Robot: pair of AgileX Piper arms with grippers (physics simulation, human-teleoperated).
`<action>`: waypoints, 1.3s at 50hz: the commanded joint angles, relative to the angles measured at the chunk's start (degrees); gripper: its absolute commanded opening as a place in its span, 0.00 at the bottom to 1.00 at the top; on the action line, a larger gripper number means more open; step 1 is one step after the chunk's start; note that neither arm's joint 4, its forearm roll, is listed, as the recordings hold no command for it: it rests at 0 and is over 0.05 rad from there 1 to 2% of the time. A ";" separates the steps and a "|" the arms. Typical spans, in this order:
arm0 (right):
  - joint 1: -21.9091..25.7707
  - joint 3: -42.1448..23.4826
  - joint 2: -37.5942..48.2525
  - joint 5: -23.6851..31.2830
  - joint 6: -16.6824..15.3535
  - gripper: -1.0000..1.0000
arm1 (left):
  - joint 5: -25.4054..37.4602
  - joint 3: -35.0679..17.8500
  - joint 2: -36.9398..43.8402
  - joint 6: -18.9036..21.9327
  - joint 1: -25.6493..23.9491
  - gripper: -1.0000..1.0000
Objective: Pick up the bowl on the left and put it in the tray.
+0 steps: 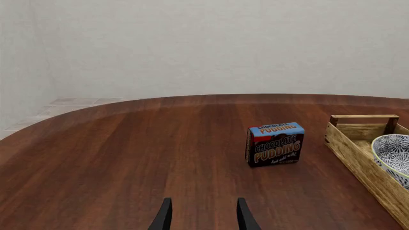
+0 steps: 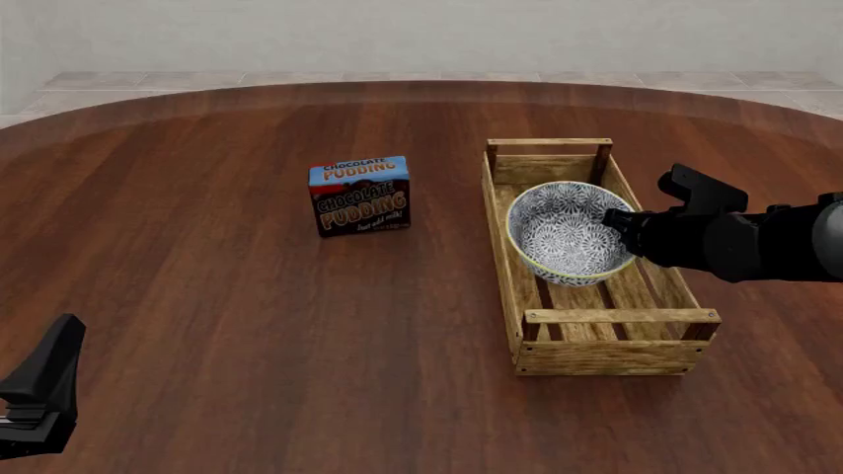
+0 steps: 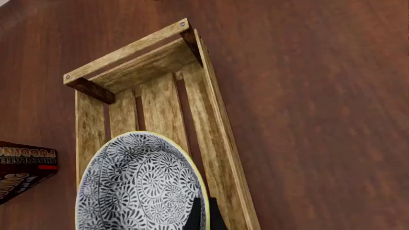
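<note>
My left end effector sits nearest me, low over the counter with its fingers parted and nothing between them. My right end effector is pinched on the rim of the bowl, which sits inside the tray. Beyond the left end effector stands a pudding box.
</note>
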 commanded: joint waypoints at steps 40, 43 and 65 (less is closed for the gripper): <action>1.00 -0.34 2.86 -2.05 0.17 0.00 | 0.00 0.00 0.00 0.00 0.00 1.00; 1.12 -0.21 3.28 -2.38 0.18 0.00 | 0.00 0.00 0.00 0.00 0.00 1.00; 0.90 -0.24 2.74 -1.95 0.35 1.00 | 0.00 0.00 0.00 0.00 0.00 1.00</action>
